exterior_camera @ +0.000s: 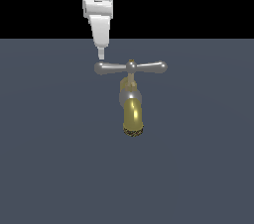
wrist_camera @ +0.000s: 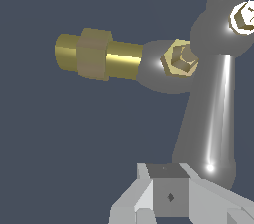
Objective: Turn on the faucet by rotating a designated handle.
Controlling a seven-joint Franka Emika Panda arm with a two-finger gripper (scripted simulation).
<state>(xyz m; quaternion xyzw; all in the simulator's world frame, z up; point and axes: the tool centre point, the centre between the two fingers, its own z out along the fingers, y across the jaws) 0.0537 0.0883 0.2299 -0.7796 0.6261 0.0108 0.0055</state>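
Note:
The brass-gold faucet (exterior_camera: 133, 114) stands on the dark floor with its spout curving down to a dark speckled tip. Across its top lies the silver handle (exterior_camera: 130, 68), a horizontal crossbar with bulbous ends. My gripper (exterior_camera: 100, 54) hangs just above and behind the bar's end on the exterior view's left, its fingers together and nothing between them. In the wrist view the handle (wrist_camera: 218, 109) runs close past my gripper (wrist_camera: 170, 196), its rounded end right beside the fingertips. The brass faucet body (wrist_camera: 99, 54) lies further off.
A flat dark blue-grey floor (exterior_camera: 49, 158) spreads all around the faucet. A brass hex nut (wrist_camera: 179, 59) sits on the silvery collar near the handle's stem.

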